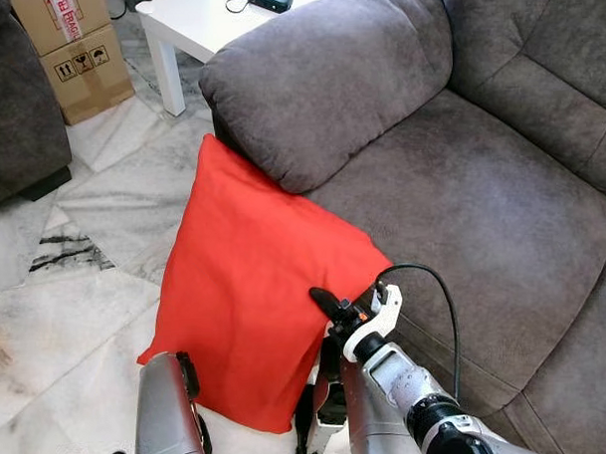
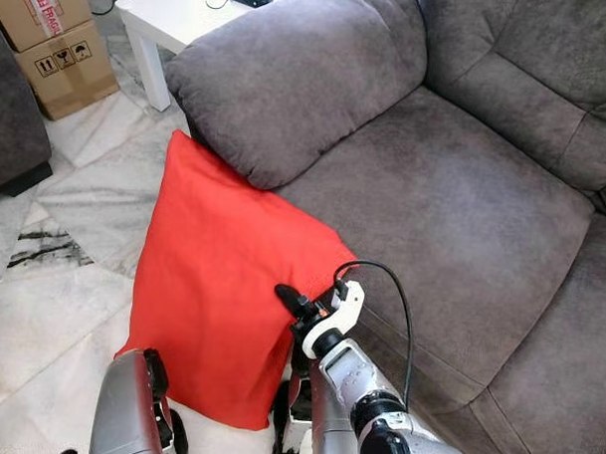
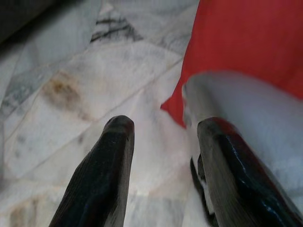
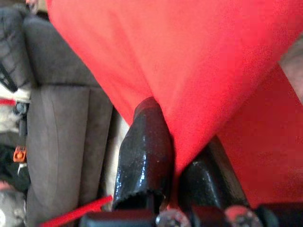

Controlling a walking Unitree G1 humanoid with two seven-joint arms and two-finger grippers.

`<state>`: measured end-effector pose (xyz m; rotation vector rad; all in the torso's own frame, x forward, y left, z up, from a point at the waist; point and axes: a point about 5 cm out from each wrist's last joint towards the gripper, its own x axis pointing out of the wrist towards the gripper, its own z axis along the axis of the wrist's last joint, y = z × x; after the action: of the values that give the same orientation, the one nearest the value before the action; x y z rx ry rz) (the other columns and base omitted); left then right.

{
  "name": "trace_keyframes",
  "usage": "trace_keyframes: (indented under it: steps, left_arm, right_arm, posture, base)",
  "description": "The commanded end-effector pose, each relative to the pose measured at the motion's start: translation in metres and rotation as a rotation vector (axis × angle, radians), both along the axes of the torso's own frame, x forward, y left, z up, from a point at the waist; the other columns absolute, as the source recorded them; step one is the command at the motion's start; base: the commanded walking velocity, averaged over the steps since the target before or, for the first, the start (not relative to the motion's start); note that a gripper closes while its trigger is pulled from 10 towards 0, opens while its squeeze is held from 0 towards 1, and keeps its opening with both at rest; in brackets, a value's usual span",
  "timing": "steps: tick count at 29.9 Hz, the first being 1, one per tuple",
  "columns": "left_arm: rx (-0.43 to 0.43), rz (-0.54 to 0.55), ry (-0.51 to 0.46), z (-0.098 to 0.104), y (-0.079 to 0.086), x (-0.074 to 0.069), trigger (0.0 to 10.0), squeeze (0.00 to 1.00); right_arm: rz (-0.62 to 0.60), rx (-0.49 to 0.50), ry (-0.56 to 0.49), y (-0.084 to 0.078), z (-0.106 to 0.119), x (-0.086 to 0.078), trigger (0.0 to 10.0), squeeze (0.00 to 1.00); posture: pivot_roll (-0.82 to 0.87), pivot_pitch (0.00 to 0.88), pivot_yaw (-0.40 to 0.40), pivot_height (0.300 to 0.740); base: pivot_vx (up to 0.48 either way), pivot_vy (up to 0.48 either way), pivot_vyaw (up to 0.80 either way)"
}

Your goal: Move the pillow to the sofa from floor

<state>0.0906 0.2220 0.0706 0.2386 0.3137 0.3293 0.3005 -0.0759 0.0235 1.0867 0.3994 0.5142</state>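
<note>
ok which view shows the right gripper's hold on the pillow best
The right wrist view: both fingers pinch red pillow fabric between them. The eye views show the right gripper at the pillow's edge, grip hidden.

You have a plain red pillow [image 1: 245,289] against a grey sofa [image 1: 481,191]. The floor [image 1: 57,305] is white marble with grey and black veining and brownish stains. The table [image 1: 201,16] is white, the box [image 1: 73,46] brown cardboard. Both hands show black fingers [image 3: 102,175] on silver arms.
</note>
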Motion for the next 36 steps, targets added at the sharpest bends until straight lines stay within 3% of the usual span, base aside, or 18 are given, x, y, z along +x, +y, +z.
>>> trace_keyframes:
  steps: [1, 8, 13, 18, 19, 20, 21, 28, 36]
  left_arm:
    - [-0.003, 0.011, 0.059, -0.011, 0.001, -0.003, 10.0, 0.0]
    - [0.017, -0.003, -0.009, -0.003, 0.003, 0.019, 10.0, 0.0]
    - [0.049, -0.01, -0.039, 0.004, 0.007, 0.027, 10.0, 0.0]
    - [0.148, -0.031, -0.13, 0.025, 0.012, 0.046, 10.0, 0.0]
    - [0.222, -0.056, -0.194, 0.039, 0.012, 0.058, 10.0, 0.0]
    - [0.222, -0.056, -0.194, 0.039, 0.012, 0.058, 10.0, 0.0]
    - [0.263, -0.079, -0.236, 0.048, 0.01, 0.068, 10.0, 0.0]
    - [0.267, -0.115, -0.274, 0.05, 0.006, 0.087, 10.0, 0.0]
    - [0.238, -0.156, -0.272, 0.042, 0.003, 0.108, 10.0, 0.0]
  right_arm:
    - [0.012, -0.001, -0.005, -0.003, -0.007, -0.009, 10.0, 0.0]
    - [0.013, 0.015, -0.035, -0.007, -0.012, -0.02, 10.0, 0.0]
    - [-0.008, 0.016, -0.039, -0.01, -0.012, -0.02, 10.0, 0.0]
    - [0.001, -0.036, -0.068, -0.012, -0.009, -0.019, 10.0, 0.0]
    - [-0.007, -0.053, -0.096, -0.015, -0.005, -0.016, 10.0, 0.0]
    - [-0.007, -0.053, -0.096, -0.015, -0.005, -0.016, 10.0, 0.0]
    - [-0.013, -0.072, -0.12, -0.016, -0.001, -0.014, 10.0, 0.0]
    - [-0.031, -0.11, -0.181, -0.018, 0.009, -0.01, 10.0, 0.0]
    - [-0.108, -0.122, -0.213, -0.033, 0.016, -0.009, 10.0, 0.0]
  posture:
    - [0.29, 0.236, -0.204, 0.572]
    - [0.29, 0.182, -0.19, 0.572]
    - [0.3, 0.165, -0.184, 0.572]
    - [0.3, 0.141, -0.182, 0.572]
    - [0.31, 0.12, -0.186, 0.572]
    - [0.31, 0.12, -0.186, 0.572]
    - [0.3, 0.106, -0.187, 0.572]
    - [0.29, 0.059, -0.184, 0.572]
    - [0.27, 0.0, -0.168, 0.572]
  base:
    - [0.0, 0.0, 0.0]
    - [0.0, 0.0, 0.0]
    - [0.0, 0.0, 0.0]
    - [0.0, 0.0, 0.0]
    - [0.0, 0.0, 0.0]
    - [0.0, 0.0, 0.0]
    - [0.0, 0.0, 0.0]
    - [0.0, 0.0, 0.0]
    - [0.0, 0.0, 0.0]
